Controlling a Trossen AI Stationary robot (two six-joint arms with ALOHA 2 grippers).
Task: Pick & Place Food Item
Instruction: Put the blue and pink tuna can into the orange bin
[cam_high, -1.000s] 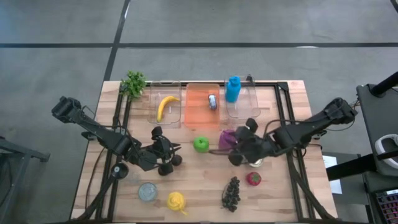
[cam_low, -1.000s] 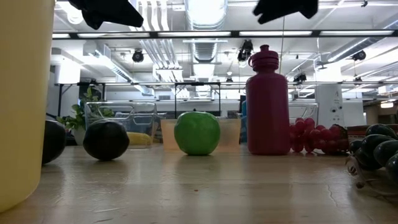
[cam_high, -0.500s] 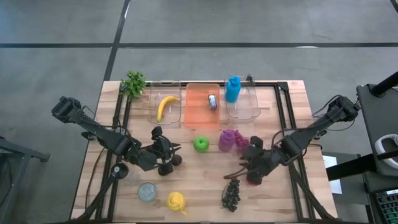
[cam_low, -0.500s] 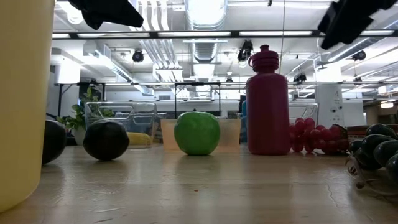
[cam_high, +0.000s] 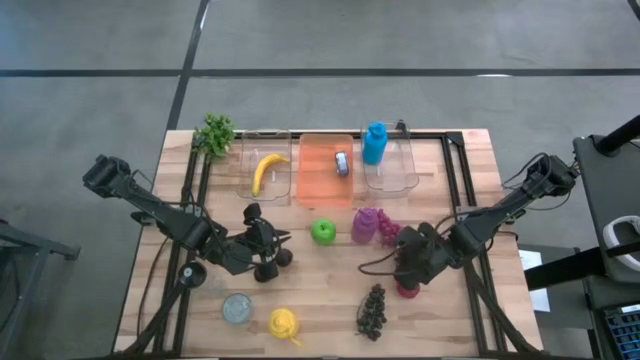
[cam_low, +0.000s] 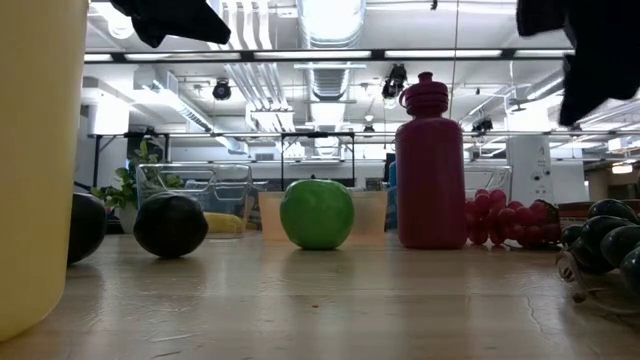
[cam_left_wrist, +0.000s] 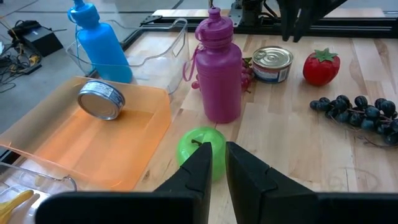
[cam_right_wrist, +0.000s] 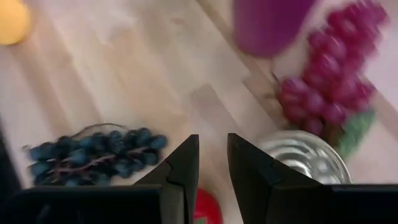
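Hovering: right gripper (cam_high: 408, 268), lower right of the high view, fingers a narrow gap apart, holding nothing.
Strawberry: (cam_high: 406, 288) on the table (cam_high: 320, 300), just below that gripper.
Left gripper: (cam_high: 268, 250) centre-left, fingers almost together, empty.

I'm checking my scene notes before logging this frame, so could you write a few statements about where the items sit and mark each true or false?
1. The banana lies in a clear bin. True.
2. The blue bottle stands in the orange tray. False: it stands in the clear bin beside it.
3. The right gripper hovers over the green apple. False: it is near the strawberry.
4. The dark grapes lie on the table. True.
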